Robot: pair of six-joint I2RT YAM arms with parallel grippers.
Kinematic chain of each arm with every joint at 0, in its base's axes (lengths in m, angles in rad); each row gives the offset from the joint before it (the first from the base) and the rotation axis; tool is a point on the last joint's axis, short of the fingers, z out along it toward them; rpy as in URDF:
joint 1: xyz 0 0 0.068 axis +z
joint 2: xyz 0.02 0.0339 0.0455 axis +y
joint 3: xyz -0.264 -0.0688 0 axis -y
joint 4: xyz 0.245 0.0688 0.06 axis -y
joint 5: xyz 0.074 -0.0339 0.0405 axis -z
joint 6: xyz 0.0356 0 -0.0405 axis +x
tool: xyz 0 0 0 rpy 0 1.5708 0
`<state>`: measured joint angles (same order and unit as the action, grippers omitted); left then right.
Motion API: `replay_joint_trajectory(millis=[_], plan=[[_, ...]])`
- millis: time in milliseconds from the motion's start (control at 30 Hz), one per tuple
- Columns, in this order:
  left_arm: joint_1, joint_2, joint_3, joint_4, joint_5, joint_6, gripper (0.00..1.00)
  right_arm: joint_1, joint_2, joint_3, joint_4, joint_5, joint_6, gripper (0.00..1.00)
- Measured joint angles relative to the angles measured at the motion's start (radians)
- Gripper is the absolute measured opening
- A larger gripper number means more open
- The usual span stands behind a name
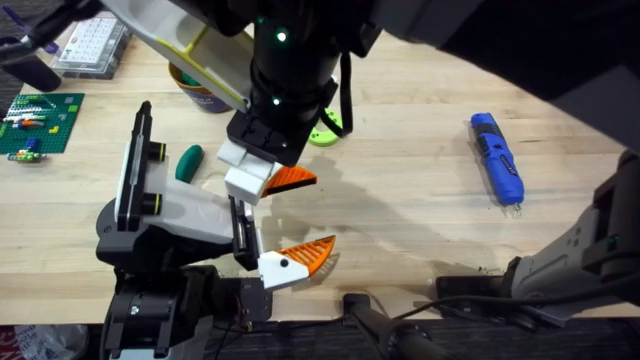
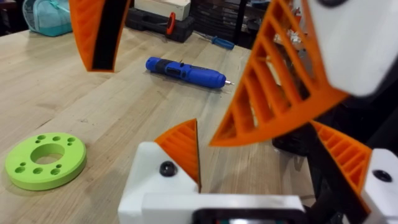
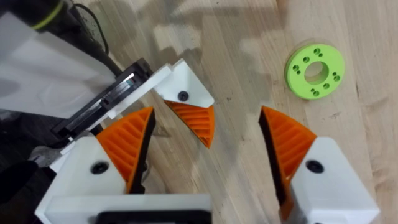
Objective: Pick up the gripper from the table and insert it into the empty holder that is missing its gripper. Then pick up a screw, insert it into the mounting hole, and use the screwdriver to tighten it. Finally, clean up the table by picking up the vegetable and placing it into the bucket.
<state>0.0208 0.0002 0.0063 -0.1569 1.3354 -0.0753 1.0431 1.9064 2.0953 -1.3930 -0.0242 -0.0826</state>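
My right gripper (image 1: 278, 180) reaches across the table's middle and hangs open above my left gripper (image 1: 300, 262). In the right wrist view its orange pads (image 3: 127, 140) straddle one white, orange-padded finger (image 3: 194, 112) of the left gripper, apart from it. The left gripper (image 2: 255, 146) is open too, with the right arm's big orange fingers (image 2: 283, 81) close over it. The blue screwdriver (image 1: 497, 158) (image 2: 186, 71) lies on the table (image 1: 400, 210) at the right. The dark-green vegetable (image 1: 188, 162) lies left of centre. The purple bucket with an orange rim (image 1: 198, 92) stands behind it, partly hidden by the right arm. The screw is out of view.
A bright-green ring with holes (image 1: 326, 131) (image 2: 45, 162) (image 3: 314, 70) lies near the centre. A green brick plate (image 1: 38, 122) and a clear parts box (image 1: 92, 45) sit at the far left. Tool cases (image 2: 158, 22) line the table's far side.
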Motion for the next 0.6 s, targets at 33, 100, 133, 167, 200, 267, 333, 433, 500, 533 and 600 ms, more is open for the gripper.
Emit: replay_joint_trajectory(millis=[33,100,133,167,200,267,333,433,500,533,600], plan=[[0.0,0.0,0.0,0.003,0.0,0.0,0.985,0.0,0.0,0.0,0.0,0.0,0.0,0.978],[0.0,0.0,0.0,0.003,0.0,0.0,0.988,0.0,0.0,0.0,-0.003,0.0,0.0,0.978],[0.0,0.0,0.0,0.003,0.0,-0.001,0.987,0.0,0.0,0.0,-0.003,0.0,0.0,0.978],[0.0,0.0,0.0,0.003,0.0,-0.001,0.987,0.0,0.0,0.0,-0.002,0.0,0.0,0.978],[0.0,0.0,0.0,0.003,0.0,-0.001,0.987,0.0,0.0,0.0,-0.002,0.0,0.0,0.978],[0.0,0.0,0.0,0.003,0.001,-0.001,0.987,0.0,0.0,0.0,-0.002,0.0,0.0,0.978],[0.0,0.0,0.0,0.003,0.001,-0.001,0.982,0.0,0.0,0.0,-0.002,0.0,0.0,0.978],[0.0,0.0,0.0,0.003,0.001,-0.006,0.862,0.0,0.0,0.0,-0.002,0.0,0.0,0.978],[0.0,0.0,0.0,0.003,0.003,-0.008,0.752,0.0,0.0,0.0,-0.002,0.0,0.0,0.978],[0.0,0.0,0.0,0.003,0.004,-0.007,0.702,0.0,0.0,0.0,-0.002,0.0,0.0,0.978],[0.0,0.0,0.0,0.003,0.004,-0.007,0.616,0.0,0.0,0.0,-0.002,0.0,0.0,0.978]])
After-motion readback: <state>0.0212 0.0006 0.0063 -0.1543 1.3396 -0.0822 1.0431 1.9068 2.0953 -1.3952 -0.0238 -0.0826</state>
